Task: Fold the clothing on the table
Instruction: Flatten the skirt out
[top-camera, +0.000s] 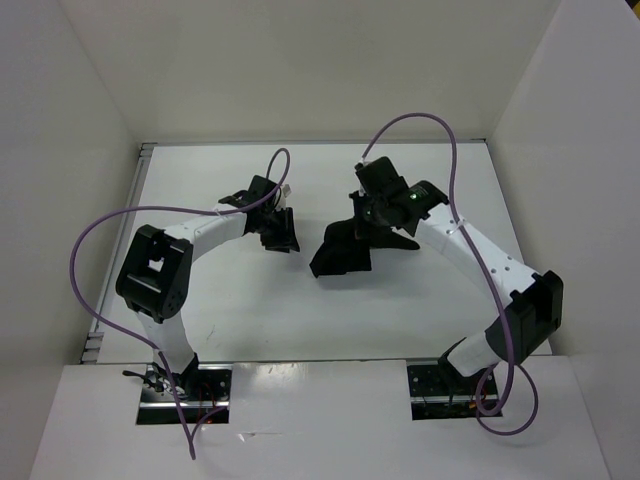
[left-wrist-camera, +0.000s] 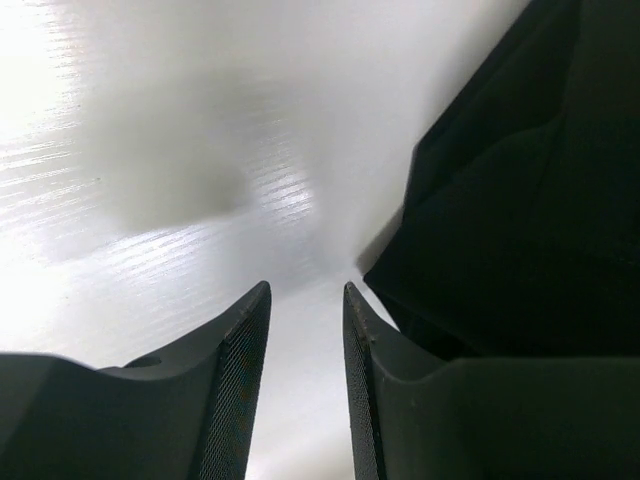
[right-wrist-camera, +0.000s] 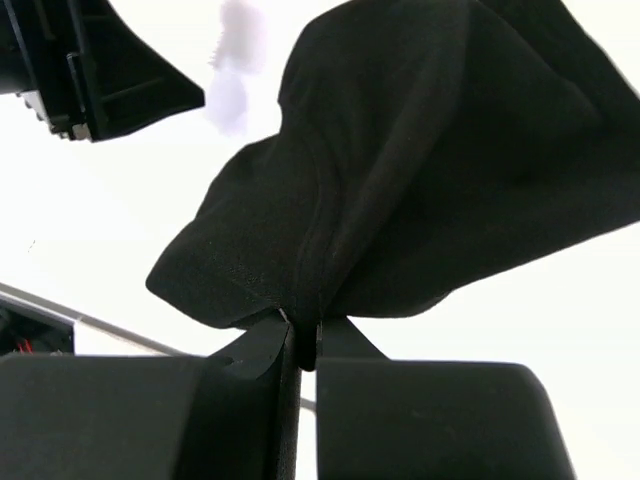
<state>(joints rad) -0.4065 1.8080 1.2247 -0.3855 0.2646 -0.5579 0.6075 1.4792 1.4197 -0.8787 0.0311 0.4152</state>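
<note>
Your right pincer (right-wrist-camera: 300, 335) is pressed together on a bunched fold of the clothing (right-wrist-camera: 420, 180), which drapes limp from it over the middle of the desk (left-wrist-camera: 180, 130). Your left pincer (left-wrist-camera: 305, 310) stands spread and empty just beside the cloth's edge. Expect light, soft, shapeless fabric, so take a free corner, not the bulk.

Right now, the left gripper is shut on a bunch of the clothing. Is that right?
No. It is the right gripper that is shut on a bunch of the clothing, as the right wrist view shows. The left gripper stands open beside it.
</note>
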